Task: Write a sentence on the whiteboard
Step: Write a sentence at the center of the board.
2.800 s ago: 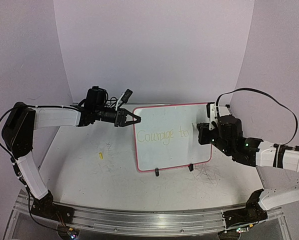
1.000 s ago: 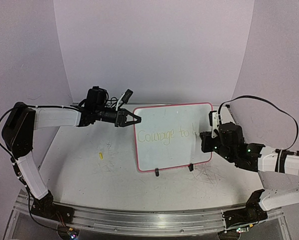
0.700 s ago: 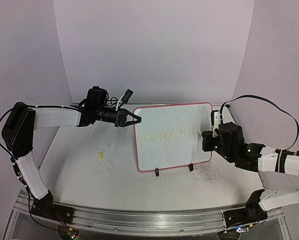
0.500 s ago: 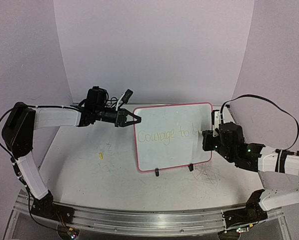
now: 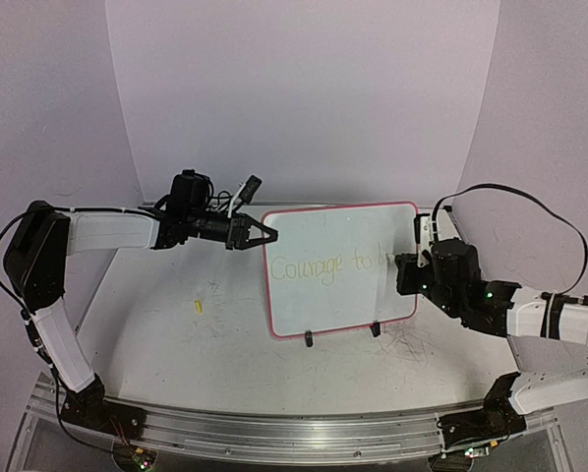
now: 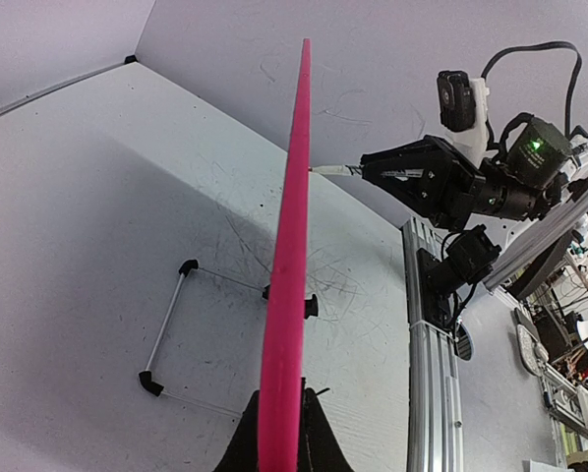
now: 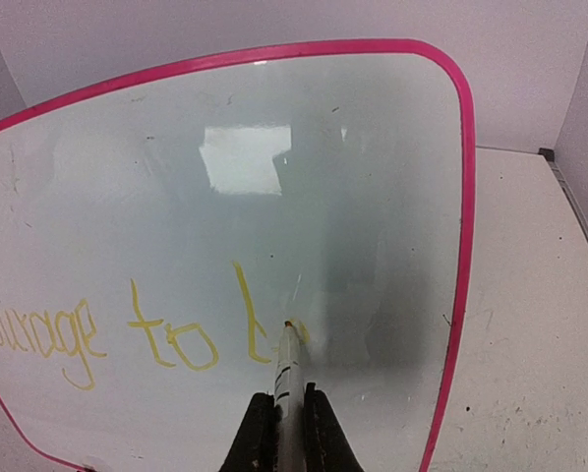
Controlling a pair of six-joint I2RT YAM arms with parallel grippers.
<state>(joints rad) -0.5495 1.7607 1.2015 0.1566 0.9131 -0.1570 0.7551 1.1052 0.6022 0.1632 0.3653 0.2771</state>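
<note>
The whiteboard (image 5: 323, 307) stands upright on two black clip feet (image 5: 308, 340) at mid-table, its pink-red rim all round. My left gripper (image 5: 265, 236) is shut on the rim at the board's upper left corner; in the left wrist view the rim (image 6: 292, 246) runs edge-on out of that gripper (image 6: 280, 418). The sentence (image 5: 319, 267) reads "Courage to" in pale yellow, followed by a partly drawn letter (image 7: 247, 315). My right gripper (image 7: 289, 408) is shut on a thin marker (image 7: 287, 369), whose tip touches the board just right of that letter.
A small yellow piece (image 5: 198, 306) lies on the table left of the board. A thin wire stand (image 6: 171, 320) props the board from behind. Dark scribble marks cover the tabletop near the board's feet. The aluminium rail (image 5: 274, 433) runs along the near edge.
The right gripper moved right along the board with the marker, and new yellow strokes appeared after "to". Over the last second it only nudged slightly. The left arm and board stayed still.
</note>
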